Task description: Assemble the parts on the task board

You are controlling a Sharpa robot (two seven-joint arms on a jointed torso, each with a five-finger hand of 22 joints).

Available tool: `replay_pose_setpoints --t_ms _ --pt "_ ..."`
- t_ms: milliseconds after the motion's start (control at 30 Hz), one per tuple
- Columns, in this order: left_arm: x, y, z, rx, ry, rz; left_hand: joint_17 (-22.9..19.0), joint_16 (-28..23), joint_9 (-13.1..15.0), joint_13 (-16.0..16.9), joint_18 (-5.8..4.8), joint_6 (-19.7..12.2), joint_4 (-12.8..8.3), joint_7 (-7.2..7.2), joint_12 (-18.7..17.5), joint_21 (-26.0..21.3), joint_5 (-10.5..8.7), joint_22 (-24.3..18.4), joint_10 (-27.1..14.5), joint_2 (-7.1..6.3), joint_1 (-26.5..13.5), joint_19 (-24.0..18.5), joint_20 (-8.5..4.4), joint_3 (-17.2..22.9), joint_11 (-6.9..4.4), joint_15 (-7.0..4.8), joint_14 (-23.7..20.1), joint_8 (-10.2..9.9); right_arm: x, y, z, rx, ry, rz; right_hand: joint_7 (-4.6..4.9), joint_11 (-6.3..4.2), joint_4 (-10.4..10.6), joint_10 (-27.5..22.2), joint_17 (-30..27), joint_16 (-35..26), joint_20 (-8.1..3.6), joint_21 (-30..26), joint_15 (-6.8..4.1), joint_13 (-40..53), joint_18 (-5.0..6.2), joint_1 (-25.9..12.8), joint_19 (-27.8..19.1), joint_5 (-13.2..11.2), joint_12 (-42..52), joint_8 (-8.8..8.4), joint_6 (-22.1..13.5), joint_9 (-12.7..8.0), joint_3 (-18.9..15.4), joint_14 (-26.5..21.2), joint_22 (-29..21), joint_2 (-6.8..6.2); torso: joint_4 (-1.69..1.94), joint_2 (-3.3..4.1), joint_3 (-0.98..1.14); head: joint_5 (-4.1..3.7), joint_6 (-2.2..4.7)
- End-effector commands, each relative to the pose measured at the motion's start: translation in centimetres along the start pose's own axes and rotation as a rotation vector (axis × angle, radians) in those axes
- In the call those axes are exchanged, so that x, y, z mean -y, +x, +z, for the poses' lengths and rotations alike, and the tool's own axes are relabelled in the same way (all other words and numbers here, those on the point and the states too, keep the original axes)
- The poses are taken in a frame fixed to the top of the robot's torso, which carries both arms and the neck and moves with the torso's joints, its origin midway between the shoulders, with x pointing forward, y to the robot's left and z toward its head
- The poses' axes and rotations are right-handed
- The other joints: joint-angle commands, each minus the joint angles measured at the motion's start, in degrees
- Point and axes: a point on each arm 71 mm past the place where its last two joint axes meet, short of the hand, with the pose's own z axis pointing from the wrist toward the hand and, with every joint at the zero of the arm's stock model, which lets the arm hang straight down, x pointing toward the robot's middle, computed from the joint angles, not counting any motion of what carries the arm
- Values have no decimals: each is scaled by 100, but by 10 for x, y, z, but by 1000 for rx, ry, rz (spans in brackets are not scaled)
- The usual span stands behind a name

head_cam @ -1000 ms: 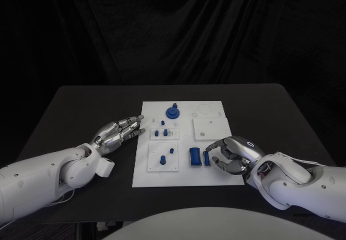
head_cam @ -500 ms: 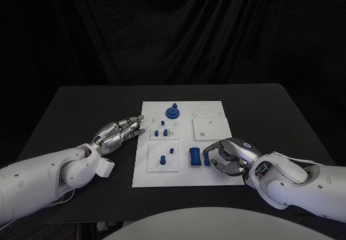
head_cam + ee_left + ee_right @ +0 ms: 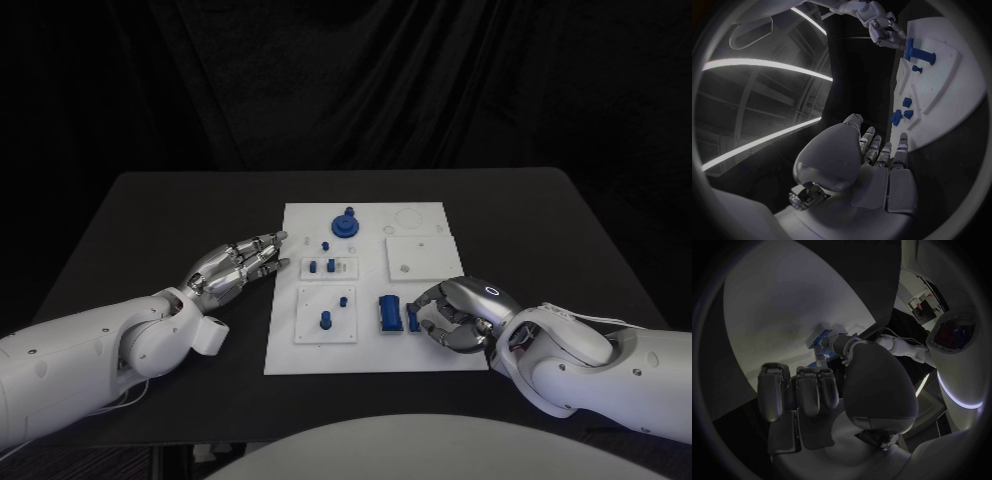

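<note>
The white task board [image 3: 368,352] lies mid-table. On it a round blue knob [image 3: 346,223] stands at the far end, with small blue pegs [image 3: 326,265] in the left plates. A blue block [image 3: 389,312] lies near the front, and a narrow blue part [image 3: 413,319] lies beside it. My right hand [image 3: 462,313] curls over the board's right front and pinches the narrow blue part [image 3: 823,339] between thumb and fingertips, still down on the board. My left hand [image 3: 238,264] hovers with fingers straight at the board's left edge and holds nothing. The left wrist view shows the right hand [image 3: 882,27] at the block [image 3: 918,52].
A square white plate [image 3: 423,257] with small holes sits on the board's right side, and a ring-shaped recess [image 3: 410,216] lies at the far right corner. Bare black table [image 3: 173,210] surrounds the board on all sides.
My right hand has crept a little leftward and its fingers have closed in on the narrow blue part. The left hand has stayed still.
</note>
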Motion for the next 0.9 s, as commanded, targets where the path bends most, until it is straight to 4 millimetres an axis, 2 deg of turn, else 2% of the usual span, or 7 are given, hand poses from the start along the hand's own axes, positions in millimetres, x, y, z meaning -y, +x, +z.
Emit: replay_pose_setpoints --t_ms 33,133,367,567,700,767,900 --pt "0 1 0 -4 15 -9 7 17 6 8 59 -12 -5 14 15 34 1 -6 -3 -10 43 27 0 30 18 22 -1 19 0 2 -1 -11 10 -5 -24 -1 -14 618 1509 17 38 -32 30 1510 -57 -53 346 -28 15 -31 -20 -13 32 615 1342 2 -6 2 2 9 0" --pt "0 1 0 -3 15 -9 7 17 6 8 59 -12 -5 14 15 34 1 -6 -3 -10 43 27 0 30 18 22 -1 19 -1 1 -1 1 0 -2 -57 -38 -38 618 1509 17 28 -39 4 1510 -54 -76 342 -64 15 -36 -15 -18 48 615 1340 5 -8 3 3 5 0" --pt "0 1 0 -4 15 -10 6 16 6 8 59 -14 0 14 15 33 -4 -15 -3 -16 38 25 -2 39 20 21 -4 20 -2 -2 -1 35 -21 6 -342 -275 -139 618 1509 17 -137 -63 -194 1510 -47 -165 330 -365 15 -123 -108 -77 103 615 1332 38 -2 6 6 -1 0" --pt "1 1 -1 5 29 -5 7 17 13 11 59 16 -2 13 30 33 15 -17 6 -20 42 25 -4 53 20 17 -2 27 -5 -7 -3 86 -46 21 -352 -296 -120 618 1509 17 -180 -70 -226 1510 -47 -225 328 -544 15 -133 -104 -95 87 615 1330 57 -7 3 2 33 0" --pt "3 0 -3 21 55 4 9 22 34 20 62 119 -27 29 88 33 79 -29 53 -58 77 25 -19 102 43 -2 6 59 -7 -14 -7 145 -66 57 -298 -267 -63 618 1509 17 -182 -50 -212 1510 -55 -292 342 -752 15 -92 -8 -89 40 615 1339 88 -6 3 1 39 0" --pt "5 1 -5 33 76 10 12 26 51 27 61 205 -23 37 135 33 97 -38 97 -96 84 24 -36 117 49 -12 15 84 -8 -24 -8 207 -85 83 -210 -197 60 618 1509 17 -150 -35 -158 1510 -61 -412 353 -1031 15 7 190 -50 -73 615 1344 136 -8 4 2 38 0" --pt "9 2 -8 52 113 21 14 32 78 38 48 370 23 26 231 12 152 -105 195 -158 95 -20 -121 150 34 -69 25 127 -9 -43 -6 305 -115 121 -156 -31 307 618 1382 -40 -39 -162 -16 1510 -30 -589 285 -1183 15 233 631 76 -348 586 1299 214 -2 4 5 37 0"
